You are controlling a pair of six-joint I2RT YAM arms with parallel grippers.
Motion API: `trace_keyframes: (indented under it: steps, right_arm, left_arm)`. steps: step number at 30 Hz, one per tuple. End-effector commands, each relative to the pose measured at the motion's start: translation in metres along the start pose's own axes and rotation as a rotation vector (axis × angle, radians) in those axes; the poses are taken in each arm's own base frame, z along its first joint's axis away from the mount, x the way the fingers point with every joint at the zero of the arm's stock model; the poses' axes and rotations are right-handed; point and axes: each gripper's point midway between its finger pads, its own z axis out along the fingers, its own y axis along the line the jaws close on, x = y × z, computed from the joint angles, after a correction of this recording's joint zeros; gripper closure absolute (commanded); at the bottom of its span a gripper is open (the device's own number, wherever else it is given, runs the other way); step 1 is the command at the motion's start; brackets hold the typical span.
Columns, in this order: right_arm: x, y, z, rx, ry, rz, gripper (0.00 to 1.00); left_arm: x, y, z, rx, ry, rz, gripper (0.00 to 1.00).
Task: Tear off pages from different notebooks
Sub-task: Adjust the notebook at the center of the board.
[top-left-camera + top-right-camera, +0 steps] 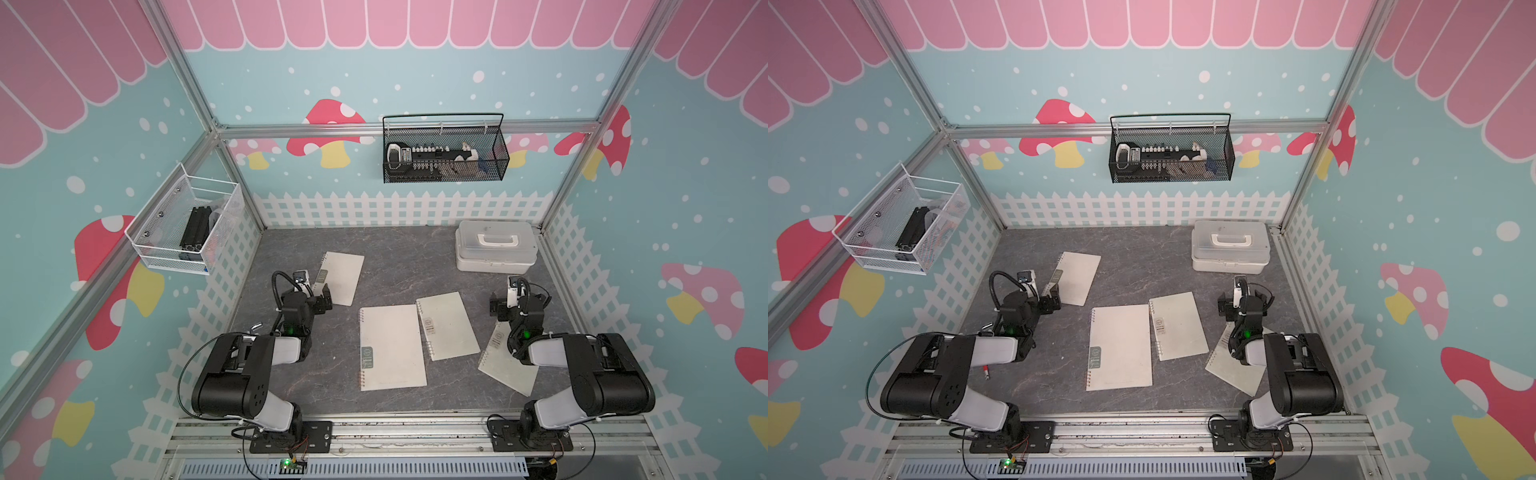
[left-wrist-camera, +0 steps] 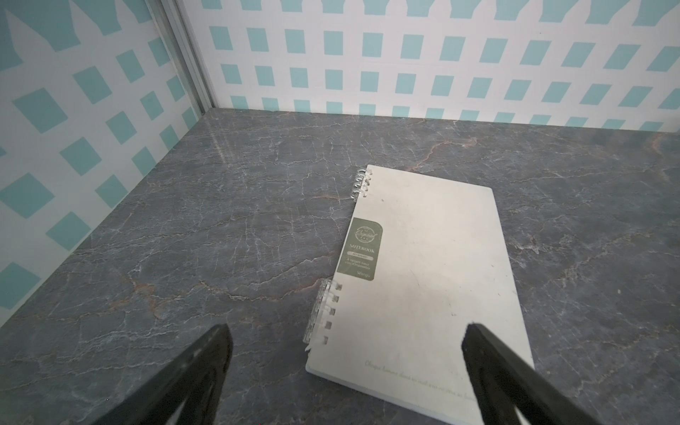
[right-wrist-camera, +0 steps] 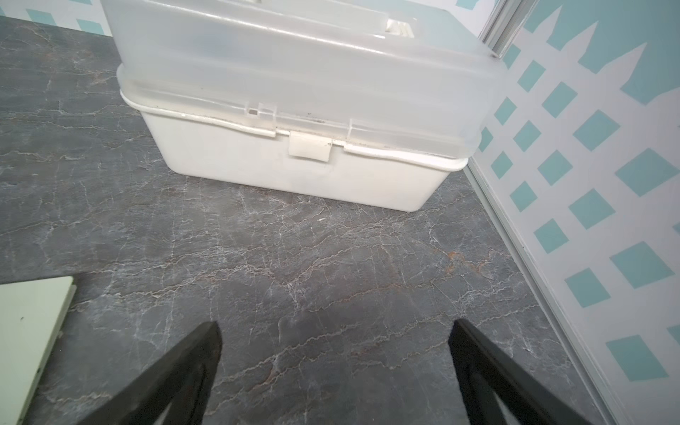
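In both top views, four closed notebooks [image 1: 392,347] [image 1: 1120,347] are seen flat on the table [image 1: 415,266].
Left wrist: left claw [image 2: 346,333] is spread wide, empty; one notebook [image 2: 423,276] just ahead.
Right wrist: right claw [image 3: 335,327] likewise; box [image 3: 301,176] ahead.

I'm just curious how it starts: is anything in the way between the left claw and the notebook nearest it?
Nothing visible. The open left gripper is just short of the near end of that notebook, both fingers over the table.
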Motion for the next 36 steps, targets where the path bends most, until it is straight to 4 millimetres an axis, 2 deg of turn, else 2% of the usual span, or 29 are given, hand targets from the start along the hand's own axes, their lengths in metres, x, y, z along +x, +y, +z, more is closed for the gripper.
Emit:
trace_keyframes:
  steps: [1,3,4,5,6,7,8,9,10,11,13,14,18,19,20,24,28,30,36]
  right_arm:
    - [-0.028,-0.004,-0.004,0.011,-0.072,0.028,0.00]
    - [-0.046,-0.002,-0.019,-0.010,-0.059,0.016,0.01]
    - [-0.056,0.000,-0.028,-0.040,-0.043,0.062,0.00]
    - [-0.063,-0.008,-0.037,-0.012,-0.028,0.205,0.01]
    - [-0.059,-0.020,-0.045,0.051,0.007,0.382,0.00]
    - [-0.042,-0.032,-0.056,0.143,0.077,0.564,0.00]
    - [-0.037,-0.025,-0.060,0.096,0.109,0.615,0.01]
    - [-0.045,-0.007,-0.061,-0.024,0.119,0.567,0.01]
    - [-0.046,0.013,-0.063,-0.137,0.172,0.548,0.01]
    - [-0.042,0.030,-0.068,-0.218,0.252,0.551,0.01]
    - [-0.044,0.068,-0.083,-0.415,0.311,0.541,0.00]
    - [-0.041,0.083,-0.094,-0.463,0.342,0.550,0.01]
    - [-0.023,0.136,-0.137,-0.547,0.405,0.396,0.01]
    - [-0.016,0.152,-0.146,-0.589,0.434,0.375,0.05]
    - [-0.007,0.165,-0.153,-0.619,0.467,0.358,0.14]
    - [0.023,0.202,-0.165,-0.658,0.560,0.273,0.29]
    - [0.030,0.241,-0.171,-0.710,0.599,0.180,0.33]
    - [0.036,0.251,-0.167,-0.695,0.625,0.161,0.40]
    - [0.045,0.276,-0.162,-0.711,0.663,0.147,0.45]
  left_arm:
    - [-0.022,0.005,-0.001,-0.051,-0.063,0.019,0.01]
    - [-0.034,0.004,-0.013,-0.104,-0.047,0.048,0.01]
    - [-0.047,0.001,-0.020,-0.106,-0.023,0.037,0.01]
    - [-0.056,0.000,-0.027,-0.106,0.022,-0.029,0.01]
    - [-0.061,0.008,-0.034,-0.152,0.055,-0.166,0.01]
    - [-0.053,0.017,-0.045,-0.222,0.144,-0.321,0.01]
    - [-0.043,0.021,-0.056,-0.271,0.221,-0.443,0.01]
    - [-0.038,0.008,-0.058,-0.201,0.282,-0.462,0.01]
    - [-0.035,-0.013,-0.059,-0.082,0.332,-0.449,0.01]
    - [-0.025,-0.026,-0.064,-0.023,0.384,-0.463,0.01]
    - [-0.006,-0.044,-0.075,0.045,0.448,-0.495,0.01]
    - [0.003,-0.052,-0.083,0.064,0.473,-0.484,0.01]
    - [0.020,-0.082,-0.112,0.154,0.496,-0.421,0.01]
    - [0.028,-0.088,-0.118,0.169,0.509,-0.427,0.01]
    - [0.034,-0.093,-0.122,0.187,0.523,-0.433,0.01]
    - [0.051,-0.111,-0.128,0.216,0.585,-0.399,0.01]
    - [0.067,-0.123,-0.126,0.204,0.643,-0.371,0.01]
    - [0.074,-0.126,-0.124,0.205,0.662,-0.372,0.01]
    - [0.088,-0.135,-0.118,0.234,0.693,-0.390,0.01]
